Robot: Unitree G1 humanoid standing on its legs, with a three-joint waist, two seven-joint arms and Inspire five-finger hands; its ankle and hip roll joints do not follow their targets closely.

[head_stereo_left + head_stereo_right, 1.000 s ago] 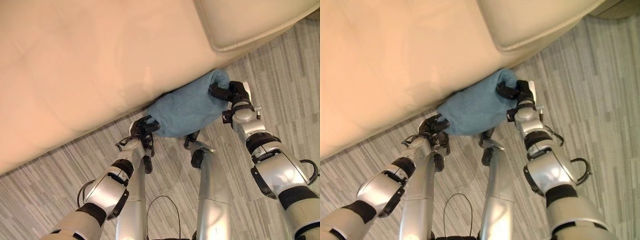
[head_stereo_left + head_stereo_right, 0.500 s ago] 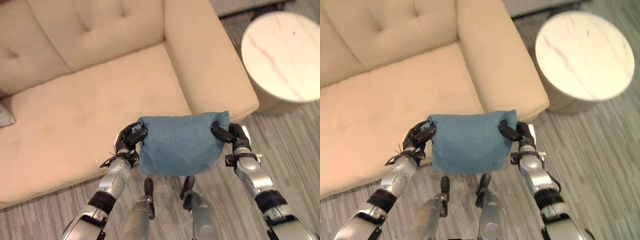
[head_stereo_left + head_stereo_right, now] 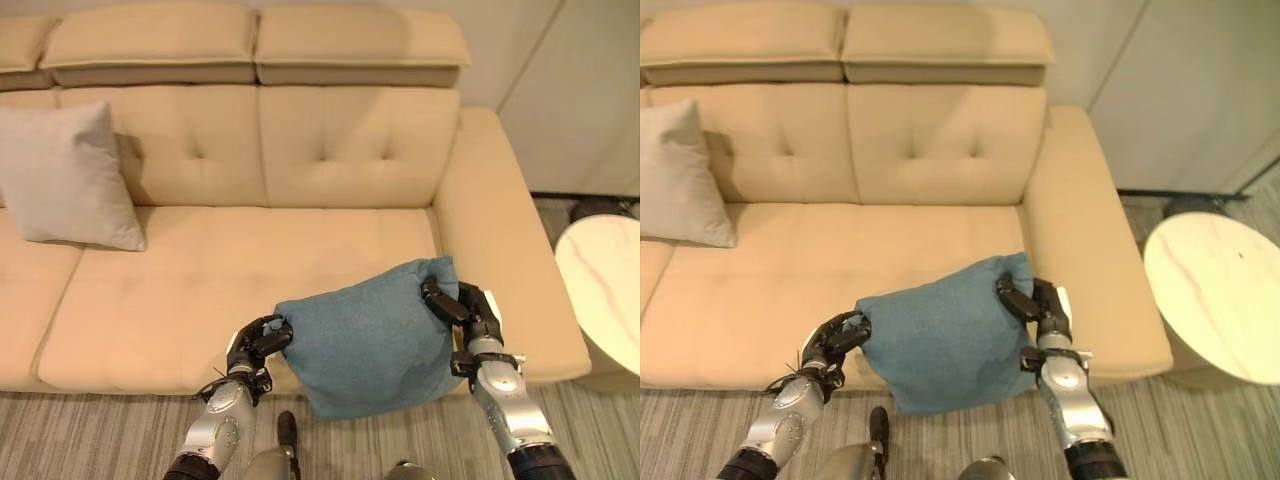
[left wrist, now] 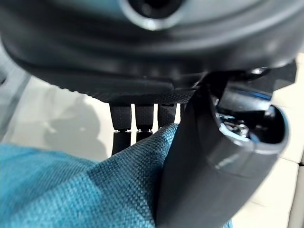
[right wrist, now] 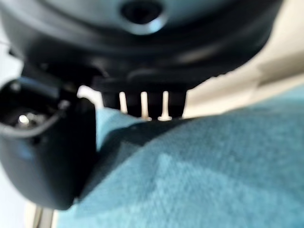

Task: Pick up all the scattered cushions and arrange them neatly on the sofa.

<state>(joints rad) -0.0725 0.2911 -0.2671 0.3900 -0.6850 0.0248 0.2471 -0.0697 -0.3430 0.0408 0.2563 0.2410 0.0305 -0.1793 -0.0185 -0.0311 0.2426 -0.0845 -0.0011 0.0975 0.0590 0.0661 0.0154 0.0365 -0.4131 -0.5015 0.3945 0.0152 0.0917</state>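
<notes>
A blue cushion point(image 3: 370, 335) hangs in the air over the front edge of the beige sofa point(image 3: 230, 270), held between both hands. My left hand point(image 3: 258, 343) is shut on its left corner and my right hand point(image 3: 462, 310) is shut on its upper right corner. Up close, the blue fabric point(image 4: 85, 190) runs between the thumb and fingers of the left hand, and the same cloth point(image 5: 190, 166) is pinched in the right hand. A light grey cushion point(image 3: 68, 177) leans upright against the sofa's backrest at the left.
A round white marble-topped side table point(image 3: 1215, 295) stands to the right of the sofa's armrest point(image 3: 510, 250). Grey striped flooring point(image 3: 90, 430) runs along the sofa's front. A pale wall point(image 3: 590, 90) is at the back right.
The camera has tilted up, bringing more of the sofa and the grey cushion into sight. Both hands have lifted the blue cushion from the floor by the sofa's base to seat height.
</notes>
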